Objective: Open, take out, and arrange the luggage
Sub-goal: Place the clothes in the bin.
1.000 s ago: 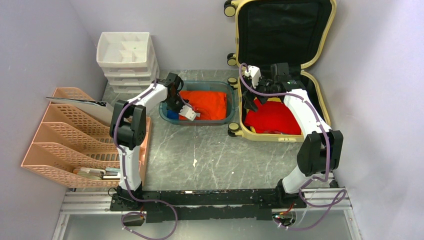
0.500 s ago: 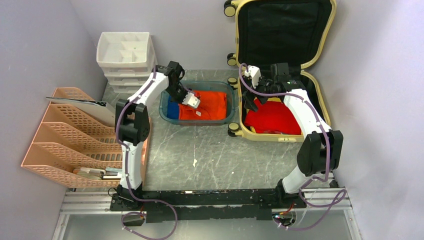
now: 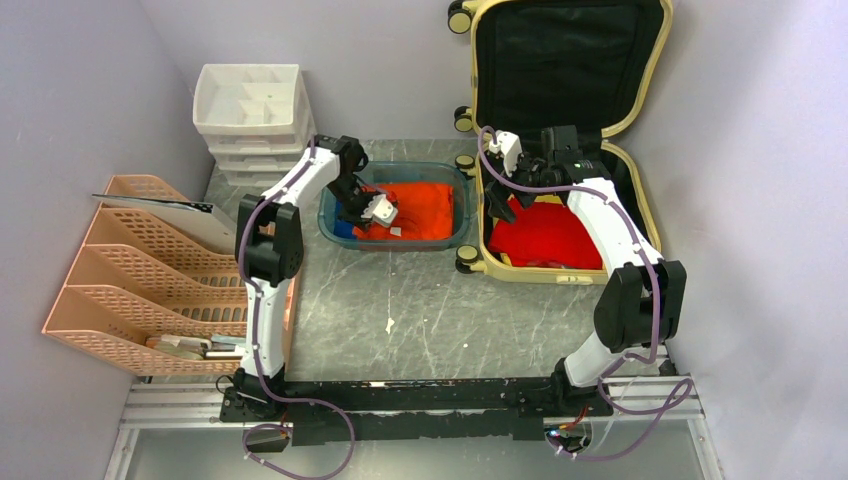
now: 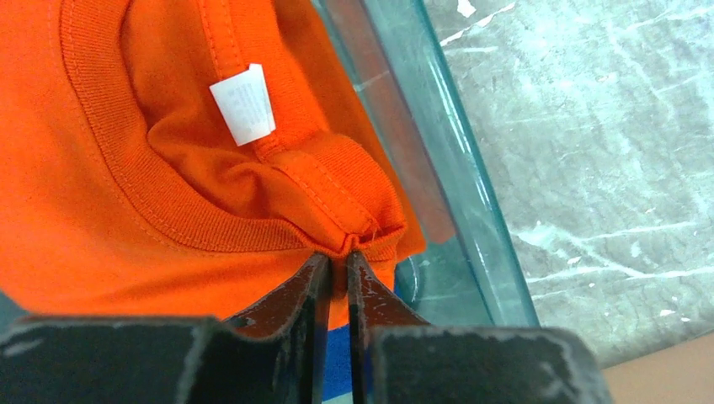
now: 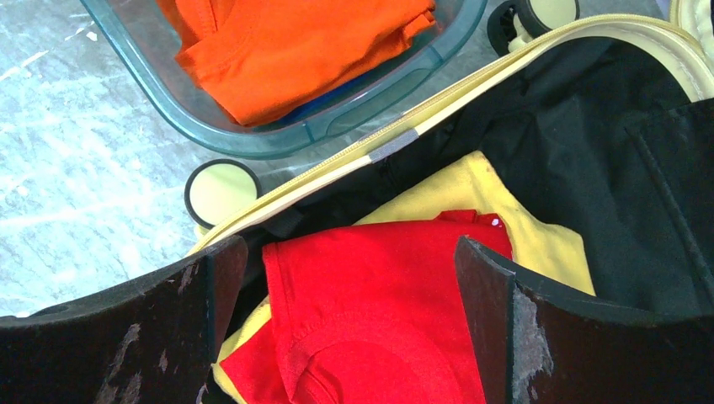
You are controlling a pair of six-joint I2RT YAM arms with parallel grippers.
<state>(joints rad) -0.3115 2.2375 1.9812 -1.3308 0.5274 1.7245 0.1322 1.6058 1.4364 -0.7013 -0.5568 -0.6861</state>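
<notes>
Left hand point(image 4: 337, 257) nearer; shirt point(image 4: 126, 194) in tray point(image 4: 461, 210)

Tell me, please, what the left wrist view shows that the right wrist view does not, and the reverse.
Only the left wrist view: the small white sewn label and the left tool, closed on the collar of the folded orange fabric shirt.
Only the right wrist view: the open right tool, the folded red fabric shirt, a yellow fabric garment under it, and the pale yellow hard-shell suitcase with its black lining.
Both: the orange shirt, the teal transparent plastic tray and the grey marble-pattern table.
</notes>
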